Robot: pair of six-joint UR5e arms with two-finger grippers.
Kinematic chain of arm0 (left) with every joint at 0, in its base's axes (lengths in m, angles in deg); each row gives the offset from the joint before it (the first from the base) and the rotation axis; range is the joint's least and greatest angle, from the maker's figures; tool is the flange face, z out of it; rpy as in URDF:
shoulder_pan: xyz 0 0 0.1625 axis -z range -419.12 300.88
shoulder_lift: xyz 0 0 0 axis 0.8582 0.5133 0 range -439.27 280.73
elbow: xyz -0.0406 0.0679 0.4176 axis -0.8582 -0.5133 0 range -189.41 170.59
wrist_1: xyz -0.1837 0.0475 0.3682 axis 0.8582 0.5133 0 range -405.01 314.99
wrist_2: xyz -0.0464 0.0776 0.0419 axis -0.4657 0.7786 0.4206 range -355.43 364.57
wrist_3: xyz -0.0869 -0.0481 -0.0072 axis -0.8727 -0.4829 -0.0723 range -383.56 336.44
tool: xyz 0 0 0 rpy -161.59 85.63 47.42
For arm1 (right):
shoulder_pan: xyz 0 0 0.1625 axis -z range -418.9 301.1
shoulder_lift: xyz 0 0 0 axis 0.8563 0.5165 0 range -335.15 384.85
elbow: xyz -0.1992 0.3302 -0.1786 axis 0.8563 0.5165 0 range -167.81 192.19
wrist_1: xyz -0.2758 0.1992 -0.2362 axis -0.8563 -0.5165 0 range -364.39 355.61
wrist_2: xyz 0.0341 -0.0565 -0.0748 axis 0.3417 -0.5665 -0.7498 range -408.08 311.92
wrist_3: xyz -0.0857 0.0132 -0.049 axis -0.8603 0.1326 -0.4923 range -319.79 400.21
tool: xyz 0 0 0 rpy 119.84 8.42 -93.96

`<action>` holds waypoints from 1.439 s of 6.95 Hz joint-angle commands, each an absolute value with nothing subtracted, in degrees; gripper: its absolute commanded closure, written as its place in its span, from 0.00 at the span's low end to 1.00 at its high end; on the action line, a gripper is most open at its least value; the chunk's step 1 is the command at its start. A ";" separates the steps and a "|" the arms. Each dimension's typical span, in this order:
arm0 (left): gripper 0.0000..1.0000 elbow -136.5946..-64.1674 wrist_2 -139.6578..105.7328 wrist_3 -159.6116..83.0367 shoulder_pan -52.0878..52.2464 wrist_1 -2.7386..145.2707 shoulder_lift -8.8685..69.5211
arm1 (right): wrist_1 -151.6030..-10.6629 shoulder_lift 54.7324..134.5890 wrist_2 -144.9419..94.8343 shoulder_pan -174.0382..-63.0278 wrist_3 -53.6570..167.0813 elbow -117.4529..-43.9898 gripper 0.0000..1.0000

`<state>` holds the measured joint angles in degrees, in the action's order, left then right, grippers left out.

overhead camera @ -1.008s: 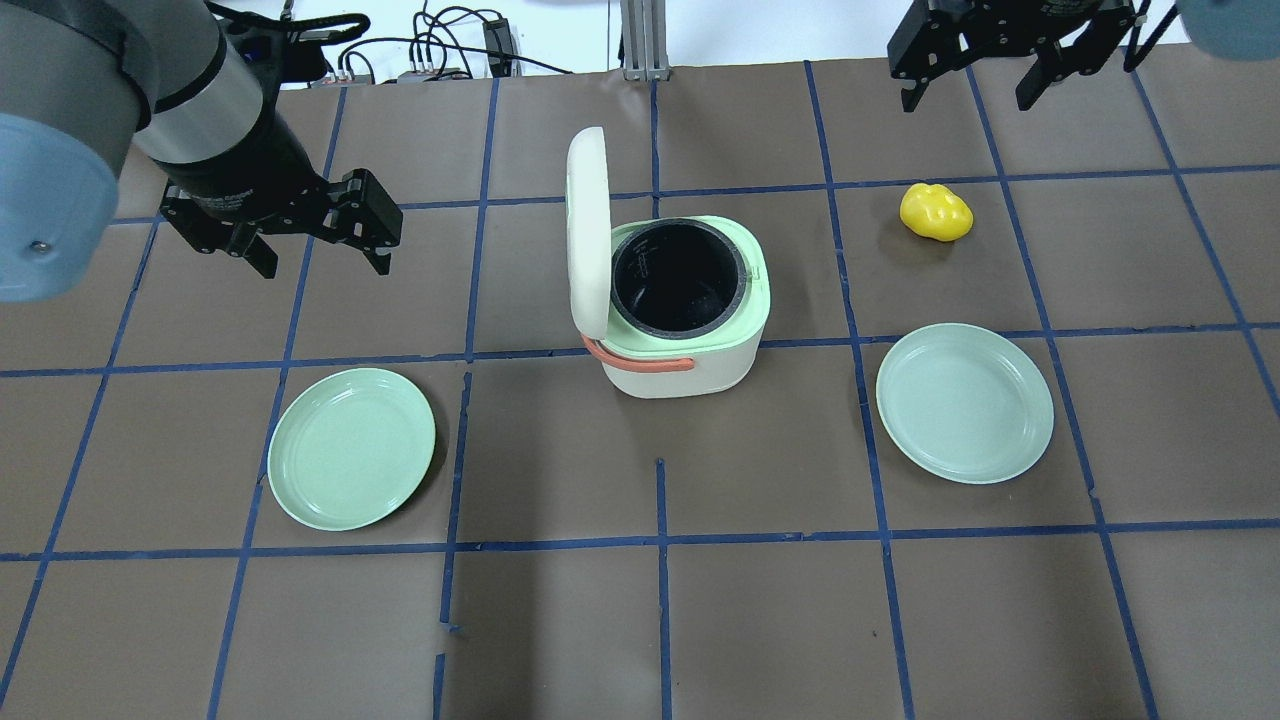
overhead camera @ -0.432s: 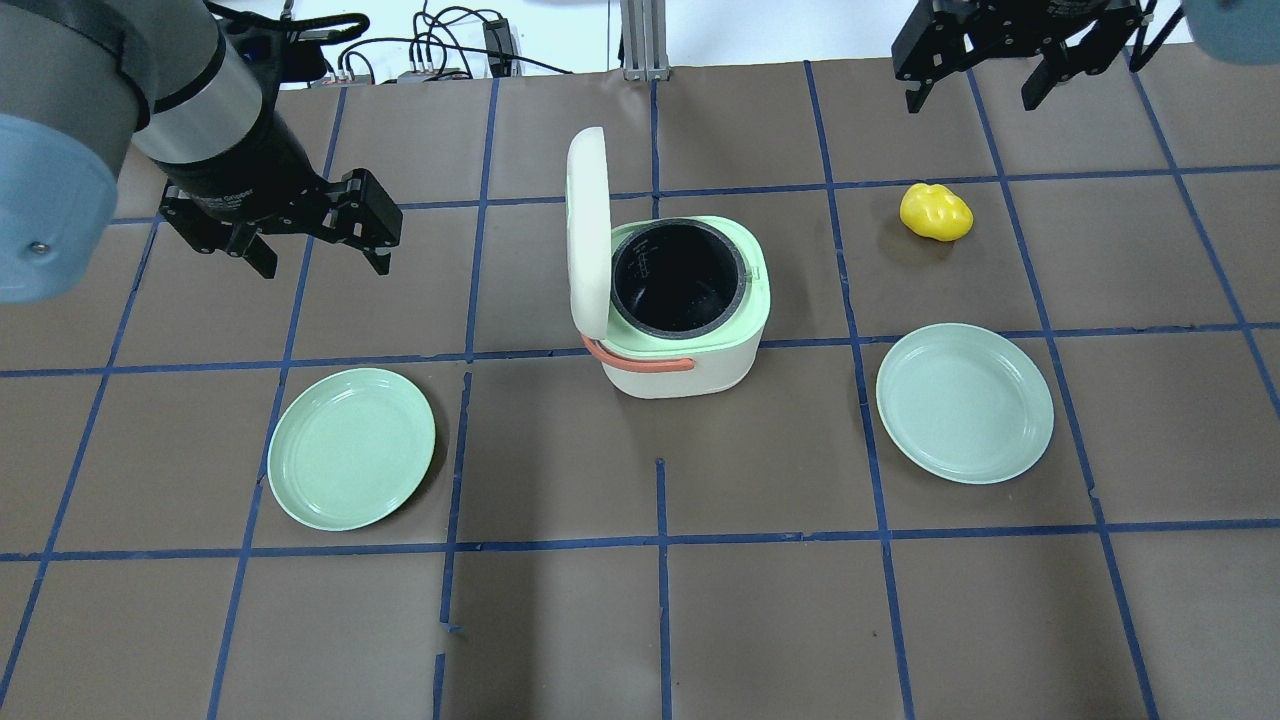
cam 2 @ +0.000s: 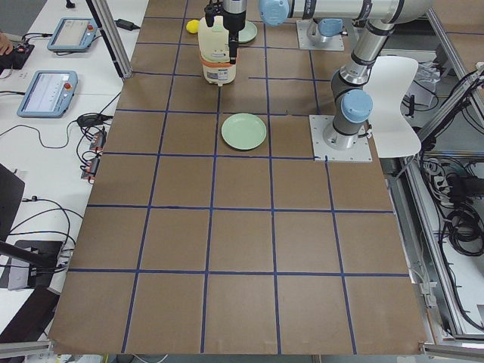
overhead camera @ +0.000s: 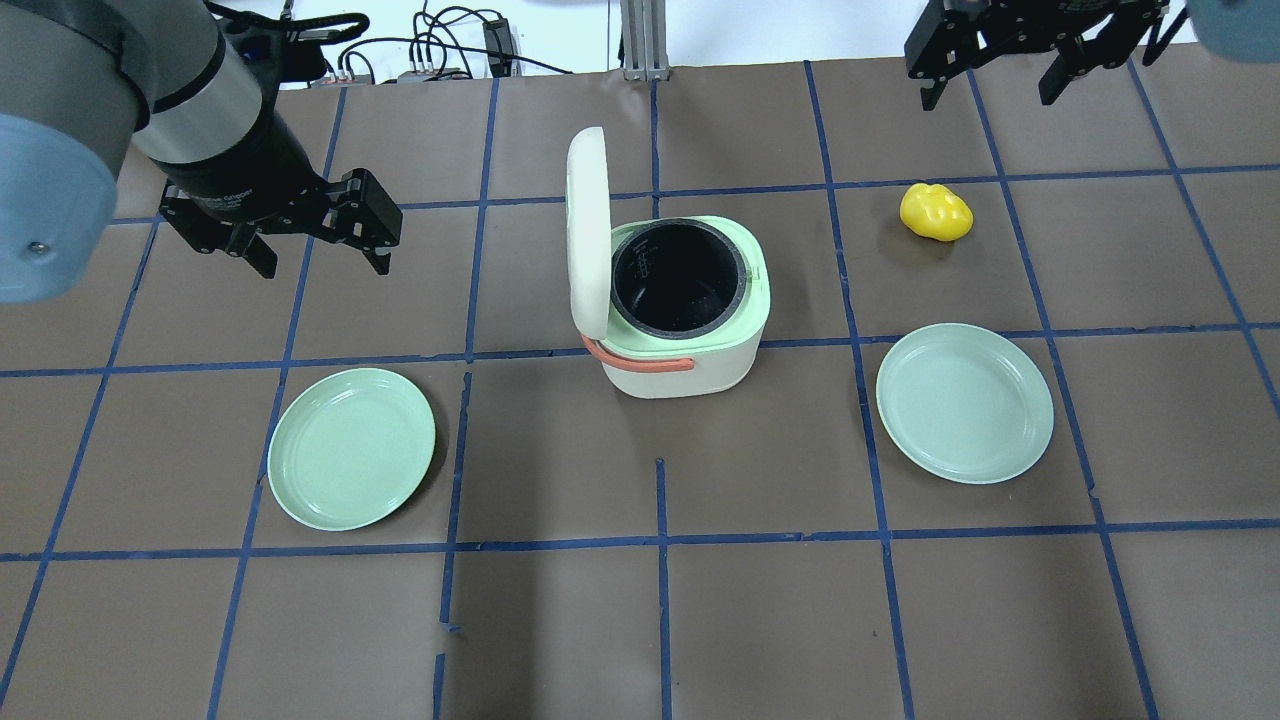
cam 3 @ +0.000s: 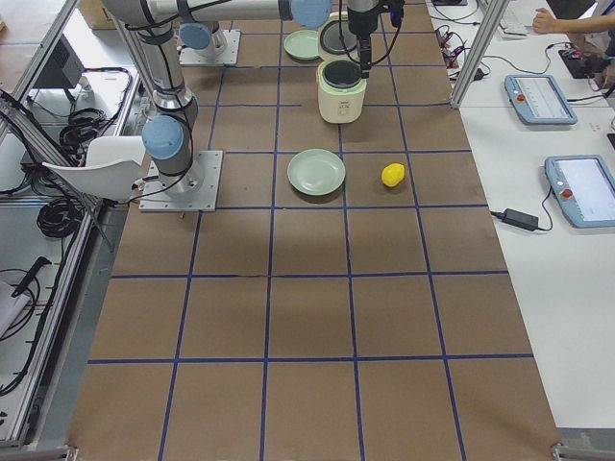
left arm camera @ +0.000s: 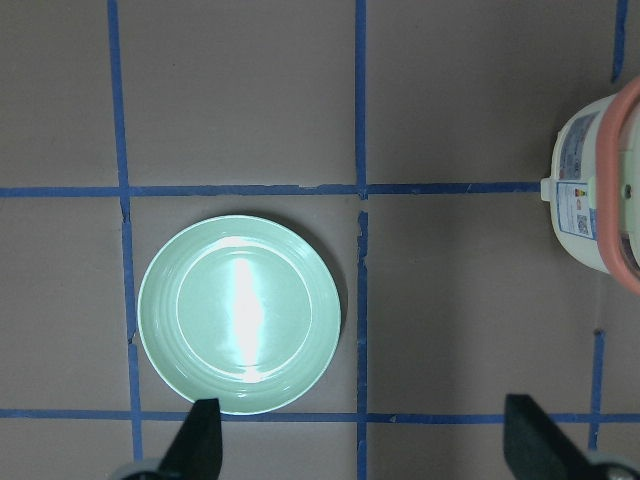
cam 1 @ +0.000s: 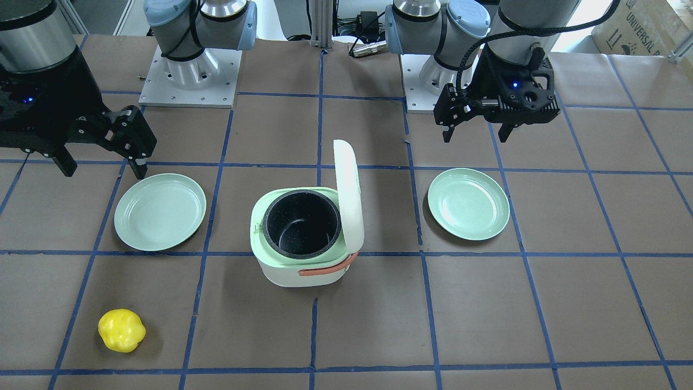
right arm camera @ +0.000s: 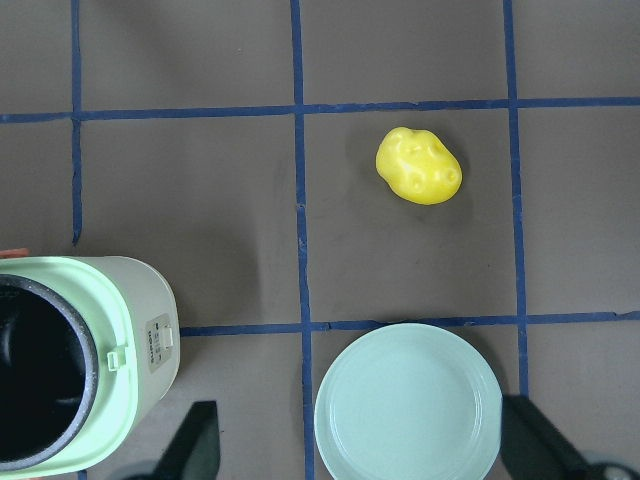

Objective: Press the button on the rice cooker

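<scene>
Cooker: rice cooker (overhead camera: 680,310) sits mid-table (overhead camera: 560,620), lid (overhead camera: 588,230) standing up.
Claws: left gripper (overhead camera: 325,268) and right gripper (overhead camera: 989,98) both spread wide, empty, well apart from it.
Risk: button's maybe that side tab (right arm camera: 115,358), hard to tell. A sideways poke could shove the cooker.
Change: right gripper has backed off just a touch; left hasn't budged.

Overhead and front views opposed, sharing rice cooker (overhead camera: 722,372), wrist cameras downward

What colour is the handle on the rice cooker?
Salmon orange; the handle shows best in the left wrist view.
</scene>
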<state>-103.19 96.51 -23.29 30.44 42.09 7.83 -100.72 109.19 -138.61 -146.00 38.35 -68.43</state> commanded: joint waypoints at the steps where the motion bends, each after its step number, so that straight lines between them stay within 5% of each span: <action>1: 0.00 -103.19 96.50 -23.29 30.44 42.09 7.83 | -101.15 109.58 -138.16 -146.00 38.19 -68.85 0.00; 10: 0.00 -103.19 96.50 -23.29 30.44 42.09 7.83 | -103.71 116.78 -136.14 -144.16 35.99 -79.30 0.00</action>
